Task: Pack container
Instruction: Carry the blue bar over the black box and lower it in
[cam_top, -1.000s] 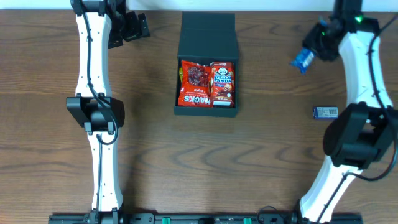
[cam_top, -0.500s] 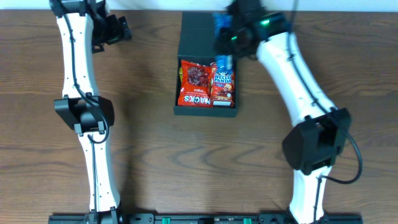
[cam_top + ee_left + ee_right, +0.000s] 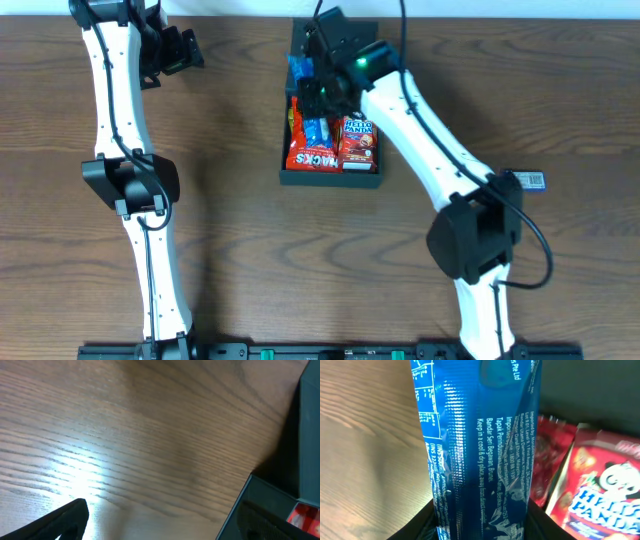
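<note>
The right claw (image 3: pixel 312 95) pinches a blue packet (image 3: pixel 316 128) just above the container (image 3: pixel 330 181), while the left claw (image 3: pixel 180 48) stands spread wide, well to the left of the container.

From overhead, we see the container lying on the counter (image 3: pixel 240 250) with its lid (image 3: pixel 335 45) folded open at the far side. Inside are a Hello Panda packet (image 3: pixel 359 138) and, touching it on the left, a red packet (image 3: pixel 303 152) with the blue packet over it. A small blue item (image 3: pixel 525 180) lies well right of the container. From the left wrist, we see the left claw (image 3: pixel 160 530) with its fingers (image 3: pixel 65 520) far apart over bare counter (image 3: pixel 125 435), and a corner of the container (image 3: pixel 242 507) at the right. From the right wrist, the right claw (image 3: pixel 480 527) clamps the blue packet (image 3: pixel 480 445) between both fingers. The Hello Panda packet (image 3: pixel 605 485) lies beside it in the container (image 3: pixel 600 390).
</note>
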### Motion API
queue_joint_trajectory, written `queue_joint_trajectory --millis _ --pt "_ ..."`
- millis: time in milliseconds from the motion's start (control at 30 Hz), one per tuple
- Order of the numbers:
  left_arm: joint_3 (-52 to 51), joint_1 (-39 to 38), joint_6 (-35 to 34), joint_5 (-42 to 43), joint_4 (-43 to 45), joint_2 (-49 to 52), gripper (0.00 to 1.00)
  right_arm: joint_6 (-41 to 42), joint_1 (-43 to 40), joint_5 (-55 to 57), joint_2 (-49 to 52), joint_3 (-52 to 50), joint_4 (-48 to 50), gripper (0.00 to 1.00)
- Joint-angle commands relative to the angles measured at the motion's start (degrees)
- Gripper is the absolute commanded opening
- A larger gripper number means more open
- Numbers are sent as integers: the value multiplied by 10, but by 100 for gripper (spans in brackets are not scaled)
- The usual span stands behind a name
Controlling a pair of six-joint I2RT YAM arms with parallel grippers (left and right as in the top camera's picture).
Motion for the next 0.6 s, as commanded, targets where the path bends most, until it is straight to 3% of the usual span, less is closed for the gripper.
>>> queue_joint_trajectory --millis 0,567 --pt "12 0 2 -4 -7 -6 96 69 5 2 17 10 0 22" --pt "12 0 -1 -3 -7 -6 95 108 23 -16 62 10 2 19"
